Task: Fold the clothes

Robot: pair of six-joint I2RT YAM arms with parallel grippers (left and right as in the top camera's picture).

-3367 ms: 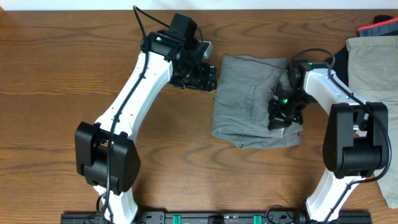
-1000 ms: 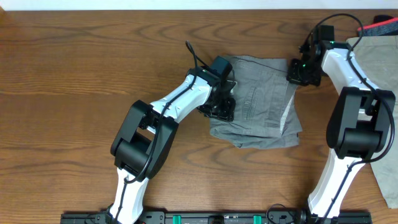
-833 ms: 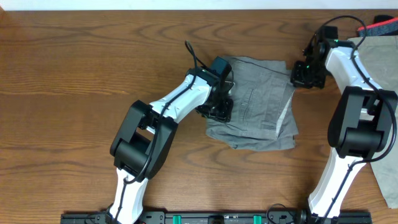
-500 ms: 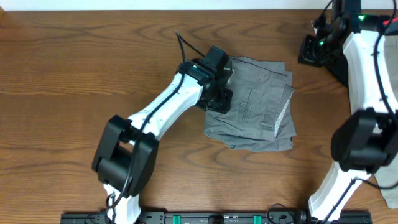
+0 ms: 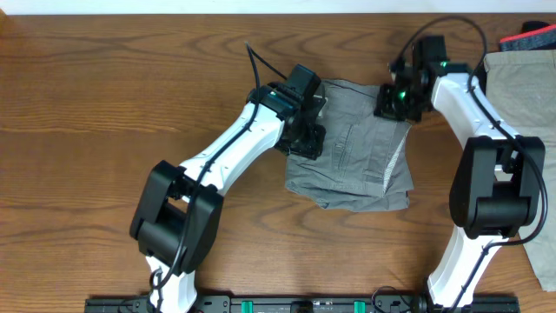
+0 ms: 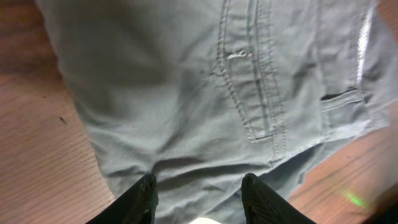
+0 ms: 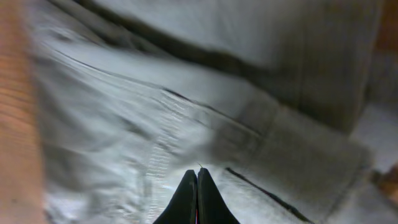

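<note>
Wood counter (image 5: 87, 130) gives us open room across the left half and along the near edge; the right edge is crowded. Grey shorts (image 5: 356, 169) sit folded at centre. Their long axis runs far-to-near with a slight slant, pocket stitching runs the same way, and the layered edges show at the near right corner. Tan garment (image 5: 521, 96) lies flat at the right edge, well apart from the shorts, with a red-and-dark cloth (image 5: 532, 38) at its far end. Left fingers (image 6: 140, 199) are spread apart over the shorts' left edge. Right fingers (image 7: 189, 199) are pressed together over the far right corner; that view is blurred.
</note>
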